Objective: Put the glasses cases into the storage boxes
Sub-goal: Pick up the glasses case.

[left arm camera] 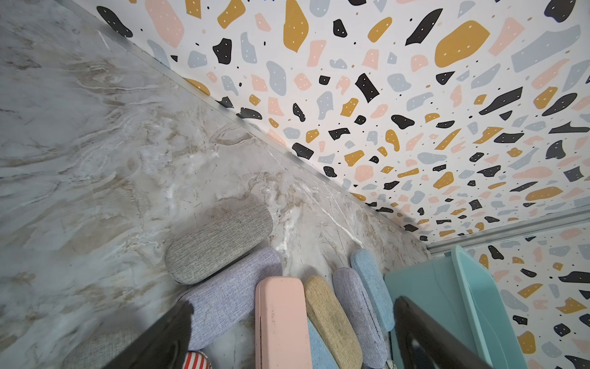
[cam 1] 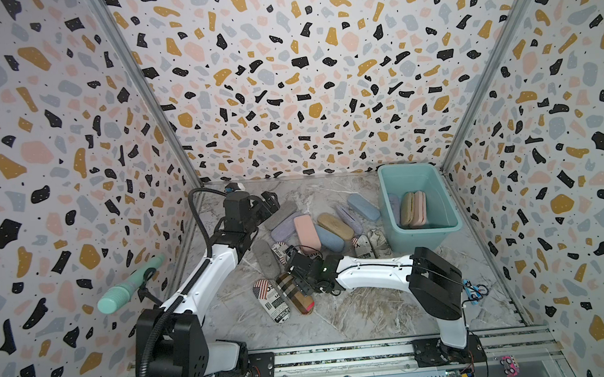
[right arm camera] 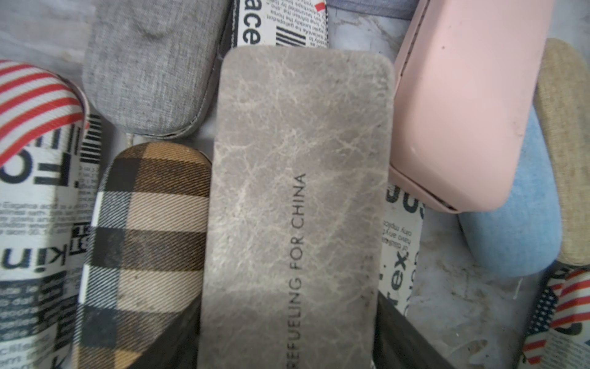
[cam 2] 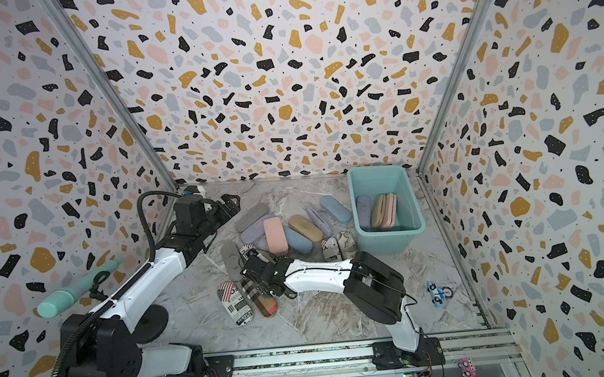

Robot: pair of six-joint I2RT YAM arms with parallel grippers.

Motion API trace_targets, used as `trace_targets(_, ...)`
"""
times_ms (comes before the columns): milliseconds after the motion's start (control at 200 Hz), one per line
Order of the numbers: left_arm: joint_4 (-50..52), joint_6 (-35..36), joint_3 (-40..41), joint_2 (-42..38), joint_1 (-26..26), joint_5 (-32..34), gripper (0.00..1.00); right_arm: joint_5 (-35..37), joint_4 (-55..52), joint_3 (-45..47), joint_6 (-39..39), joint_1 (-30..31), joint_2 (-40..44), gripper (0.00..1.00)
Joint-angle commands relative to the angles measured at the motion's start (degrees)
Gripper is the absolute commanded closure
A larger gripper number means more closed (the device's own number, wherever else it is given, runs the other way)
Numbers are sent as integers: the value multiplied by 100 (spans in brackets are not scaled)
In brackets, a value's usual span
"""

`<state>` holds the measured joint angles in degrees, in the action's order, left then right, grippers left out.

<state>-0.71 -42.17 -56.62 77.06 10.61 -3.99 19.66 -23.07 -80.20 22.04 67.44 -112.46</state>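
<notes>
Several glasses cases lie heaped mid-table: a pink one (cam 1: 307, 232), tan (cam 1: 336, 225), blue (cam 1: 363, 207), lilac (cam 1: 285, 228), grey fabric (cam 1: 284, 214), newspaper-print (cam 1: 272, 300) and brown plaid (cam 1: 295, 297). The teal storage box (cam 1: 423, 230) stands at the far right and holds a lilac, a tan and a pink case (cam 1: 420, 208). My right gripper (right arm camera: 287, 319) is down in the heap, its fingers (right arm camera: 396, 322) closing on both long sides of a grey-brown leather-look case (right arm camera: 297, 159), which still lies on the pile. My left gripper (left arm camera: 293, 305) hovers open at the far left, to the left of the pink case (left arm camera: 281, 319).
A mint-green ribbed cylinder (cam 1: 129, 285) on a black stand juts from the left wall. A small blue toy car (cam 1: 475, 292) lies near the right wall and a pink toy (cam 1: 509, 366) on the front rail. Patterned walls enclose three sides.
</notes>
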Motion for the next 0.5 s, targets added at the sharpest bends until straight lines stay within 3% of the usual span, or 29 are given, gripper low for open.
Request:
trace_targets(0, -254, -6, 46, -17, -25, -63, 1, 189, -62, -147, 72, 26, -5, 27)
trace_targets(496, -272, 7, 48, -12, -24, -102, 2, 136, 161, -41, -54, 82, 343, 34)
